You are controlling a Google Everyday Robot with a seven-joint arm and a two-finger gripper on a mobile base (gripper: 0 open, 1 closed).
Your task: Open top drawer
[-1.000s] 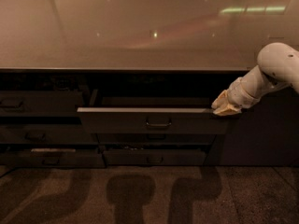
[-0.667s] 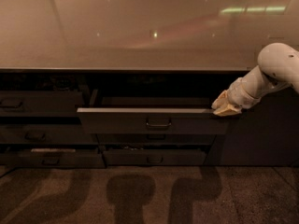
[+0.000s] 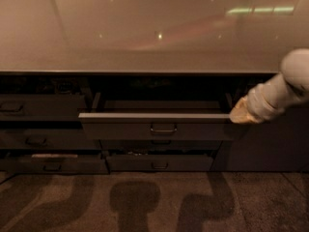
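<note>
Camera view looks down at a low cabinet under a glossy pale countertop [image 3: 154, 37]. The top drawer [image 3: 120, 128], a wide dark front with a small bar handle [image 3: 163, 128] at its centre, sits in the middle of the cabinet and stands partly pulled out, with a dim strip of its inside showing behind the front.

The gripper [image 3: 237, 116], at the end of a white arm [image 3: 282, 88] reaching in from the right, is at the right end of the drawer's top edge. It is shut, but whether it is clamped on that edge cannot be told.

The opening step looks well under way. The next move probably calls for a straight pull toward the camera, kept in line with the rails, since pulling from one corner could skew the drawer.

To the left are three drawers [image 3: 34, 108], one above the other. A lower drawer [image 3: 159, 162] sits beneath the open one. Dark shadows fall on the floor [image 3: 270, 197] in front, and nothing seems to block the drawer's path.
</note>
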